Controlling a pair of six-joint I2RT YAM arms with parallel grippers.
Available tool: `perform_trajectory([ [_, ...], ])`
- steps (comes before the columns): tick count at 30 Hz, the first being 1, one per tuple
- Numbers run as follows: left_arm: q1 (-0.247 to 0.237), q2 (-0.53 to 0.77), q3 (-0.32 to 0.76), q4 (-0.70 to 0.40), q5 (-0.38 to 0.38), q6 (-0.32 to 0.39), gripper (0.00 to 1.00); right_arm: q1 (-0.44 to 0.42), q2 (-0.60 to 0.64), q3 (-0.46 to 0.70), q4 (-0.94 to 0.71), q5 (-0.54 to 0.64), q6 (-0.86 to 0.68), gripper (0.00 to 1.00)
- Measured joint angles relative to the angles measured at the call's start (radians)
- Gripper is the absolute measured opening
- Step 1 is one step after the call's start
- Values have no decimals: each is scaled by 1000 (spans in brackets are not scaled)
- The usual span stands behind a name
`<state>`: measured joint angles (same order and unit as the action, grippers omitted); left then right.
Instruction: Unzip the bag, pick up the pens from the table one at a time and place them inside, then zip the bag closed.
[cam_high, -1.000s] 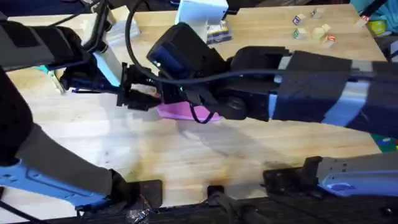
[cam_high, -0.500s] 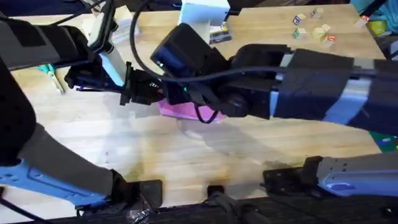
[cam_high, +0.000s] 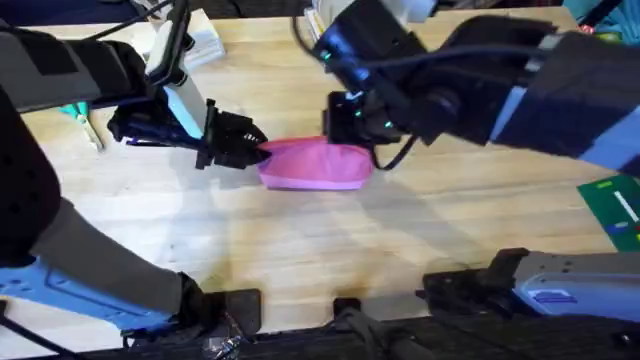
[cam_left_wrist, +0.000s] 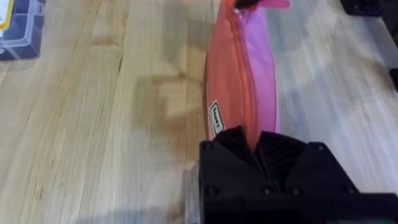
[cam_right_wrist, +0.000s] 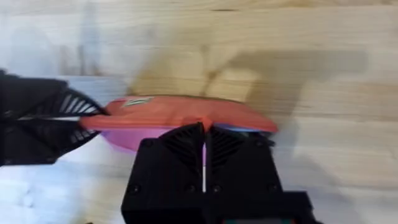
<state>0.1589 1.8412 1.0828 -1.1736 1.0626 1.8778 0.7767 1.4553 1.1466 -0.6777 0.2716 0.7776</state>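
Pink bag (cam_high: 315, 165) lies on the worktop (cam_high: 300, 250); my left gripper (cam_high: 250, 152) pinches its end, right gripper (cam_high: 345, 125) closed above it.

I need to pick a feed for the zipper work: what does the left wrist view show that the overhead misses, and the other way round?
Left wrist view: the zipper line running along the pouch's top, and a small white label on its side. Overhead view: both arms at once, the right gripper at the pouch's far end, teal scissors at the table's left edge and a green card on the right. Both show the pink pouch on the wooden table with the left gripper shut on its end.
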Motion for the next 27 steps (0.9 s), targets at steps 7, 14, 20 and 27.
perform_trajectory([
  [7, -3, 0, 0, 0, 5, 0, 42, -131, -3, 0, -92, -28, 0, 30],
  [14, -17, 0, 0, 0, 25, 0, 42, -243, -3, 0, -146, -79, 0, 30],
  [20, -22, 0, 0, -1, 38, 0, 42, -293, -2, 0, -192, -105, 5, 30],
  [27, -23, 11, 0, -1, 38, 0, 42, -304, 47, -63, -181, -103, 58, 30],
])
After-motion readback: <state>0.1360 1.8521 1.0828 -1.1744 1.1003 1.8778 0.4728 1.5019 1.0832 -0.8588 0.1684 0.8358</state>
